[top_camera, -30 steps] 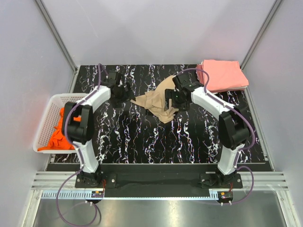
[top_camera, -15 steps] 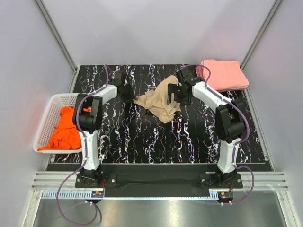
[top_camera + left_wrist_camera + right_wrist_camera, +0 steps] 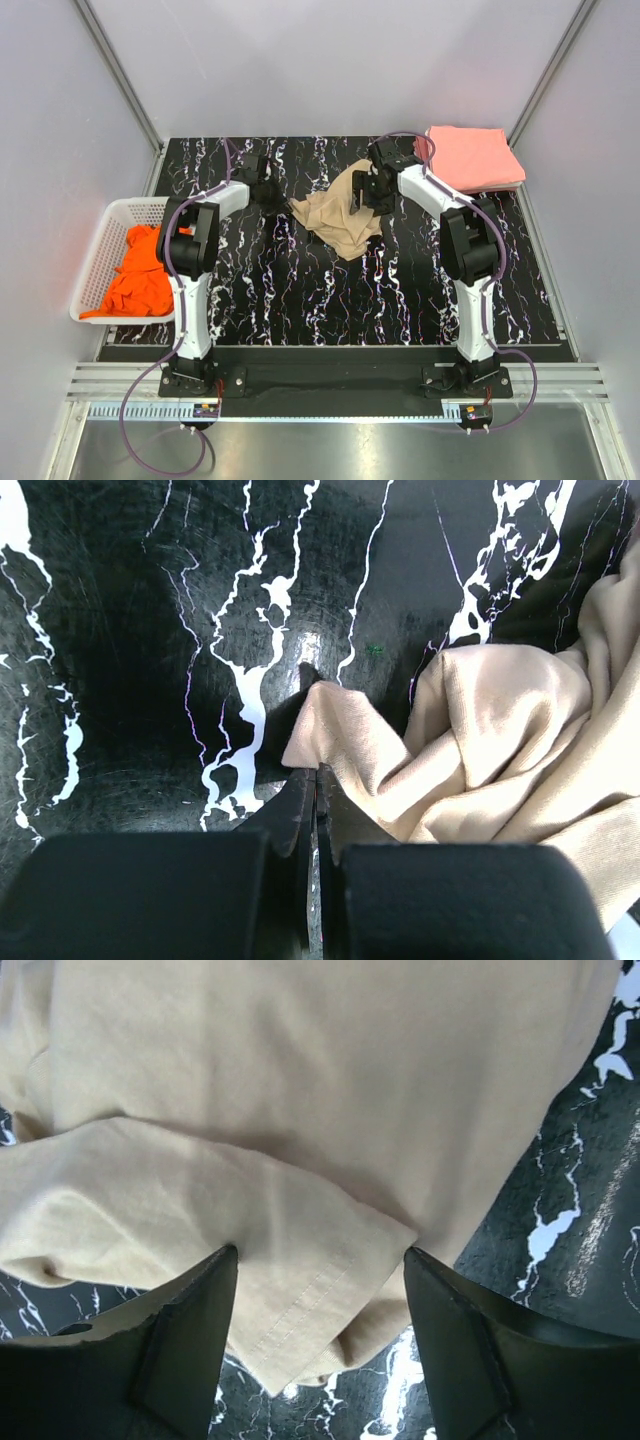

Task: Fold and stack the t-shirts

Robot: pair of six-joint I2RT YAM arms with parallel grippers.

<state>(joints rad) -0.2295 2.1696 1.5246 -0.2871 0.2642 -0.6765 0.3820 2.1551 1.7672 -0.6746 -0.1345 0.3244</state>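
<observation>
Tan shirt point(image 3: 338, 215) lies crumpled mid-worktop point(image 3: 300, 290), between both arms. Your left hand point(image 3: 312, 772) is closed at the shirt's corner; can't tell if cloth is actually pinched. Right hand point(image 3: 320, 1252) is apart, straddling a sleeve hem, likely so you can stretch the shirt flat. Pink stack point(image 3: 470, 158) sits back right

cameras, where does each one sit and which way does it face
top external: above and behind the bases, looking down on the table; left arm and right arm show whole.
left wrist: on the left arm, looking down past the left tool, shut on the tan shirt corner.
right wrist: on the right arm, looking down through the open right tool at the shirt.
shared: all three see the tan shirt.
</observation>
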